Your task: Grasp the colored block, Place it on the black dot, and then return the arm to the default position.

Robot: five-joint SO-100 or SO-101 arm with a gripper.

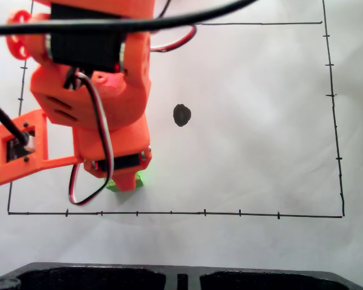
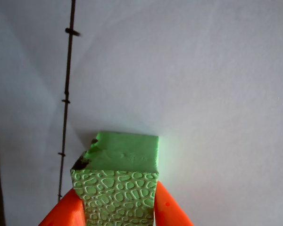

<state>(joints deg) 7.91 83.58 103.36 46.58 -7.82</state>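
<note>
- Orange arm (image 1: 103, 103) hung over white paper (image 1: 260, 151), reaching down twd lower-left part of the drawn black border (image 1: 169, 212) in fixed view.
- Gripper (image 2: 118, 214) was clamped on green block (image 2: 120, 179); wrist view showed orange fingers (image 2: 66, 212) pressed vs. both sides of its pebbled face.
- In fixed view block (image 1: 112, 185) was mostly hidden under gripper tip, only green edges peeking out, just above the bottom border line.
- Couldn't tell if block was on the paper or lifted off it.
- One top corner of block looked chipped w/ a dark mark.
- Black dot (image 1: 181, 115) sat bare, well apart from block, up & right of it in fixed view.
- Black tray edge (image 1: 169, 278) ran along bottom of fixed view.
</note>
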